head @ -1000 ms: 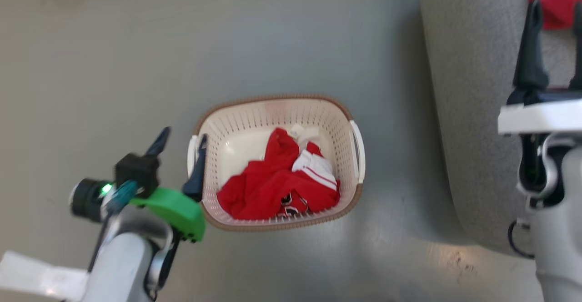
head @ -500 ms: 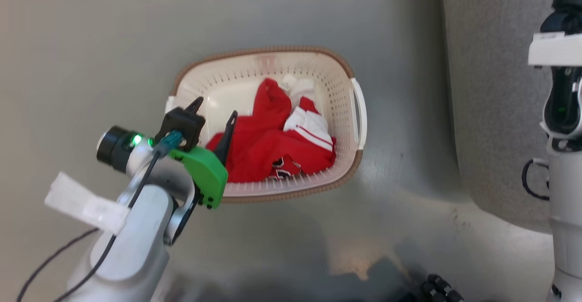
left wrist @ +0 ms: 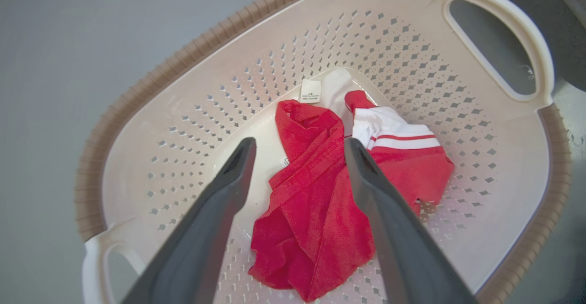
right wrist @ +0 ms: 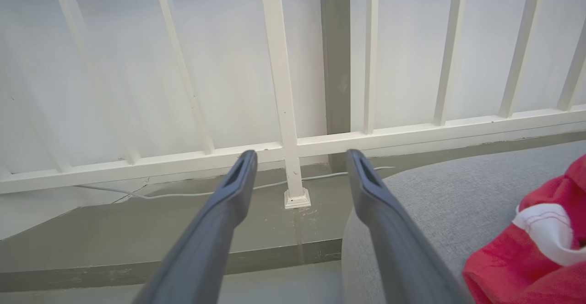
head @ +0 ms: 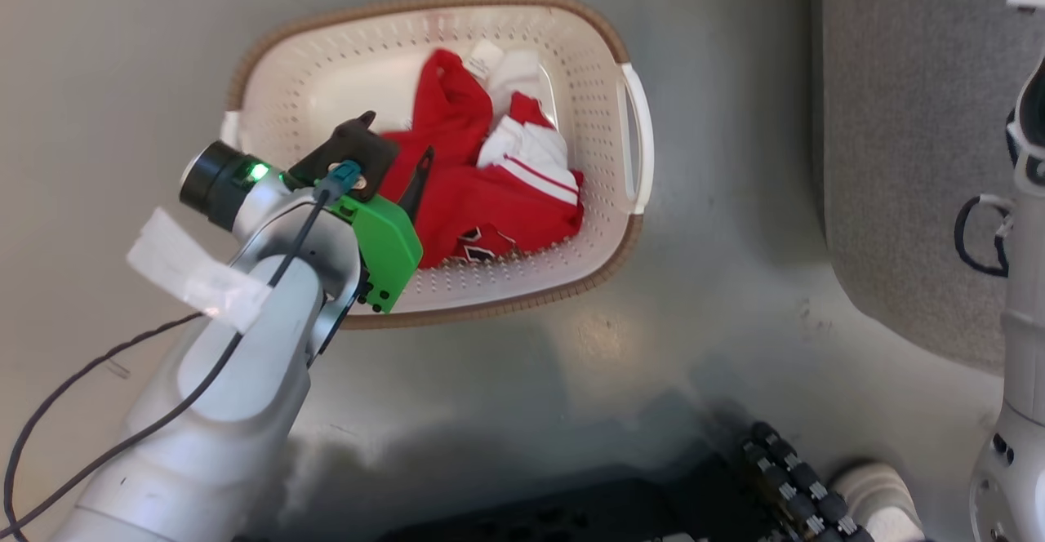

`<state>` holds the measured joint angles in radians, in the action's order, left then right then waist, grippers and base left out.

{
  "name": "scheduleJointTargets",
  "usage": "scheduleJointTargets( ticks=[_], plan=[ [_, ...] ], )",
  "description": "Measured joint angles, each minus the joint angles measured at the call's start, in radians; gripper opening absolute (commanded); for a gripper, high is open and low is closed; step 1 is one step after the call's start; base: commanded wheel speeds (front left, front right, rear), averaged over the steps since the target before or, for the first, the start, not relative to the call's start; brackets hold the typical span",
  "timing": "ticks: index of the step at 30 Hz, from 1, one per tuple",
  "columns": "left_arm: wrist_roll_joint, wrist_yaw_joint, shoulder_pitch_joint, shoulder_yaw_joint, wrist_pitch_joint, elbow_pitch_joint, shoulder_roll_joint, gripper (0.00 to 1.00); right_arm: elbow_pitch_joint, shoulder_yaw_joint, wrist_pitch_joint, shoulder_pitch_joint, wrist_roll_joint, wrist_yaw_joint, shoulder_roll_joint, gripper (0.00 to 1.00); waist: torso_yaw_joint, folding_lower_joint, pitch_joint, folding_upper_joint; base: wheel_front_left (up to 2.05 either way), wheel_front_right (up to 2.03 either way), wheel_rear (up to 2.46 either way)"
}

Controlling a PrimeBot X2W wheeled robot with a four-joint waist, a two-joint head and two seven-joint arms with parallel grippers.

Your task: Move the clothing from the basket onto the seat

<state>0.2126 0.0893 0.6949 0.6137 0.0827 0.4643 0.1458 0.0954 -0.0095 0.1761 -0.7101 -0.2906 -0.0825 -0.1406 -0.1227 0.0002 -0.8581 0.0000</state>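
The cream basket [head: 629,142] stands on the grey floor and holds a crumpled red garment [head: 490,199] with white stripes and a dark emblem [head: 482,244]. My left gripper [head: 398,134] hangs open over the basket's left half, above the cloth. In the left wrist view the open left gripper [left wrist: 300,143] frames the red garment [left wrist: 316,203] inside the basket [left wrist: 137,102], apart from it. My right gripper [right wrist: 301,154] is open and holds nothing. It hovers beside the grey seat [right wrist: 435,194], where a second red garment [right wrist: 526,249] lies.
The seat's edge [head: 914,158] runs along the right, with my right arm [head: 1020,224] in front of it. A white railing [right wrist: 279,89] and a thin white cable [right wrist: 183,194] lie beyond the seat. My dark base and a wheel [head: 784,477] show at the bottom.
The head camera has tilted, so the basket sits higher in the picture. My left gripper went from outside the basket's left handle over the rim to above the red garment.
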Motion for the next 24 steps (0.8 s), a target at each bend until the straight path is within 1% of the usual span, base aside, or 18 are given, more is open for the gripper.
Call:
scheduleJointTargets(
  ticks=[6,9,14,24],
  plan=[
    [-0.043,0.022,0.039,0.074,-0.004,0.084,-0.009,1.00,-0.028,-0.003,0.026,-0.027,0.000,0.000,0.000,1.00,-0.022,0.0000,-0.068,0.0000,0.00,0.00,0.00],
    [-0.054,0.025,0.045,0.108,-0.004,0.116,-0.020,1.00,-0.045,-0.002,0.030,-0.036,0.000,0.000,0.002,1.00,-0.032,0.0000,-0.089,0.0000,0.00,0.00,0.00],
    [-0.066,0.034,0.056,0.166,-0.004,0.160,-0.031,1.00,-0.067,0.006,0.039,-0.058,0.000,0.001,0.012,1.00,-0.046,0.0000,-0.108,0.0000,0.00,0.00,0.00],
    [-0.065,0.034,0.083,0.229,-0.003,0.238,-0.033,1.00,-0.107,0.012,0.057,-0.069,-0.002,0.003,0.025,1.00,-0.063,-0.0001,-0.120,0.0000,0.00,0.00,0.00]
  ],
)
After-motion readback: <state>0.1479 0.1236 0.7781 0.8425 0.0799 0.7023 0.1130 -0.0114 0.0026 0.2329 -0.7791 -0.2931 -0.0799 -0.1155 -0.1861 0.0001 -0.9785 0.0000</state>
